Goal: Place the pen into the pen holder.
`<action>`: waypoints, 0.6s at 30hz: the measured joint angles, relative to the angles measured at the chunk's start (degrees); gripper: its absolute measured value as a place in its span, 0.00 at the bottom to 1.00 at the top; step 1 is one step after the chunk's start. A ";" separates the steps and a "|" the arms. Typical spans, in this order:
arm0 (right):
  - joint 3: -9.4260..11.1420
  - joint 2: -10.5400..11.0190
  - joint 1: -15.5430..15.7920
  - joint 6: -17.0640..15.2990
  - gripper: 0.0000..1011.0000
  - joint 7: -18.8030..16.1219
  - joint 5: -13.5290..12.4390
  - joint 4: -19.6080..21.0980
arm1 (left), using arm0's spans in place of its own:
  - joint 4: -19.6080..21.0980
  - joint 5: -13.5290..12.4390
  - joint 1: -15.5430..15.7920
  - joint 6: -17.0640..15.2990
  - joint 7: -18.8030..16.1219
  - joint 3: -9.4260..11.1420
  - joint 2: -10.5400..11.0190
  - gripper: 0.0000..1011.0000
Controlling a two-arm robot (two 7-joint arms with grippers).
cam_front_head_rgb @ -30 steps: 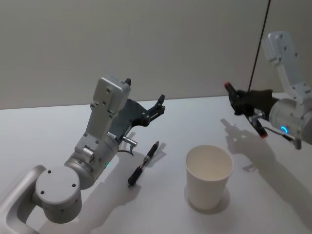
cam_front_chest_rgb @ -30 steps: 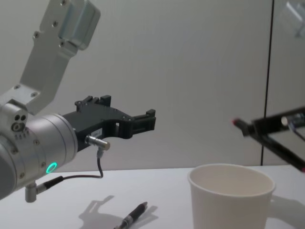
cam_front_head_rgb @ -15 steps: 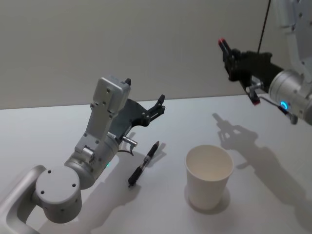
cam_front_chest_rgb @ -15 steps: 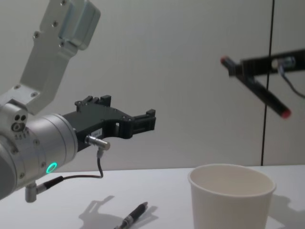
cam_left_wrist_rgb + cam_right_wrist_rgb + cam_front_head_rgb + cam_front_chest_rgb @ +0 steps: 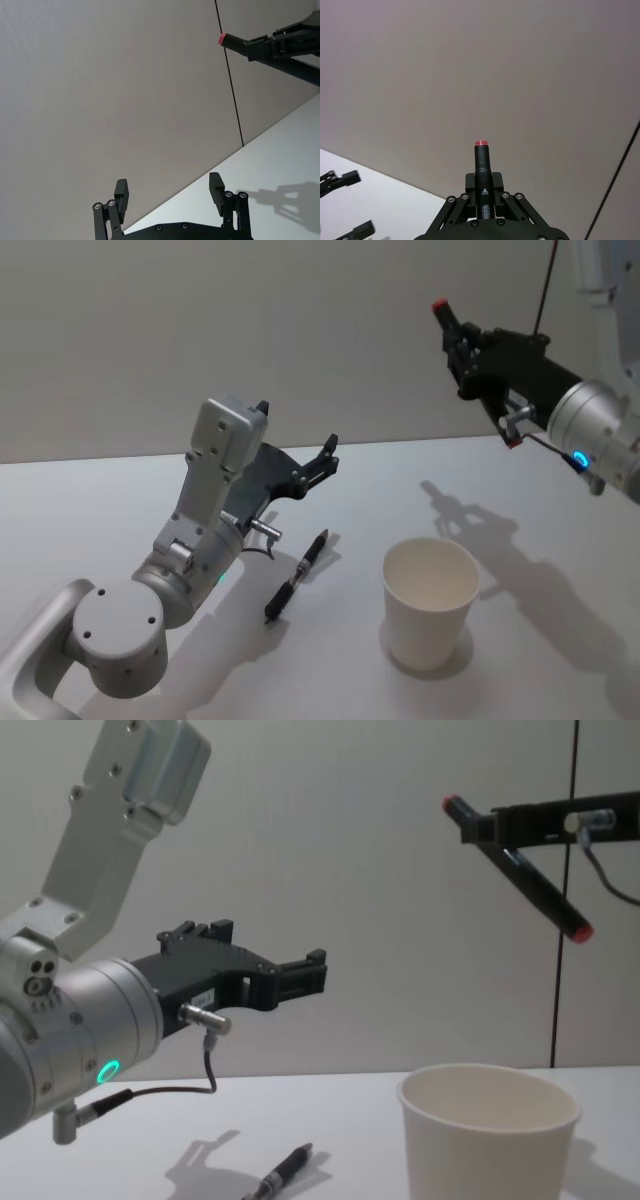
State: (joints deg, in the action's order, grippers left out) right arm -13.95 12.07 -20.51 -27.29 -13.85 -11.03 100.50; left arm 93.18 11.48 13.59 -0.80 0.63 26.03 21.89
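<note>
My right gripper [image 5: 468, 352] is raised high over the table's far right, shut on a black pen [image 5: 447, 322] with red ends that slants through its fingers. From the side, this pen [image 5: 525, 870] hangs well above the pen holder [image 5: 480, 1160] in the right gripper [image 5: 500, 825]. The pen holder [image 5: 430, 625] is a white paper cup standing empty and upright at the front. A second black pen [image 5: 296, 578] lies on the table left of the cup. Above and behind that pen, my left gripper [image 5: 297, 430] hovers open and holds nothing.
The white table [image 5: 560, 640] runs back to a plain grey wall with a thin black vertical line [image 5: 573, 1020] at the right. The left arm's bulky grey links [image 5: 200, 530] stand at the table's left. The lying pen [image 5: 285, 1172] rests near the front.
My right gripper has risen and swung left with its pen, from near the table to high above it. The left arm, the cup and the lying pen have not moved.
</note>
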 joint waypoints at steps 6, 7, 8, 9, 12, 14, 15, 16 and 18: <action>-0.65 0.92 1.80 0.82 0.18 -3.03 -0.43 1.37 | 0.00 0.00 0.00 0.00 0.00 0.00 0.00 0.99; -0.84 1.23 2.34 1.00 0.18 -3.82 -0.58 1.84 | 0.00 0.00 0.00 0.00 0.00 0.00 0.00 0.99; -0.93 1.37 2.58 1.08 0.18 -4.21 -0.66 2.06 | 0.00 0.00 0.00 0.00 0.00 0.00 0.00 0.99; -1.02 1.53 2.84 1.22 0.18 -4.72 -0.78 2.29 | 0.00 0.00 0.00 0.00 0.00 0.00 0.00 0.99; -1.34 2.11 3.84 1.60 0.18 -6.35 -1.26 3.28 | 0.00 0.00 0.00 0.00 0.00 0.00 0.00 0.99; -1.51 2.48 4.43 1.83 0.18 -7.31 -1.61 3.97 | 0.00 0.00 0.00 0.00 0.00 0.00 0.00 0.99; -1.58 2.64 4.69 1.92 0.18 -7.57 -1.78 4.28 | 0.00 0.00 0.00 0.00 0.00 0.00 0.00 0.99; -1.73 3.05 5.28 2.11 0.18 -8.49 -2.11 4.94 | 0.00 0.00 0.00 0.00 0.00 0.00 0.00 0.99; -1.90 3.67 6.06 2.42 0.18 -9.83 -2.76 6.28 | 0.00 0.00 0.00 0.00 0.00 0.00 0.00 0.99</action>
State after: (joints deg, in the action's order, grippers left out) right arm -15.84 15.74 -14.44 -24.87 -23.68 -13.80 106.78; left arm 93.18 11.48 13.59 -0.80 0.62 26.03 21.89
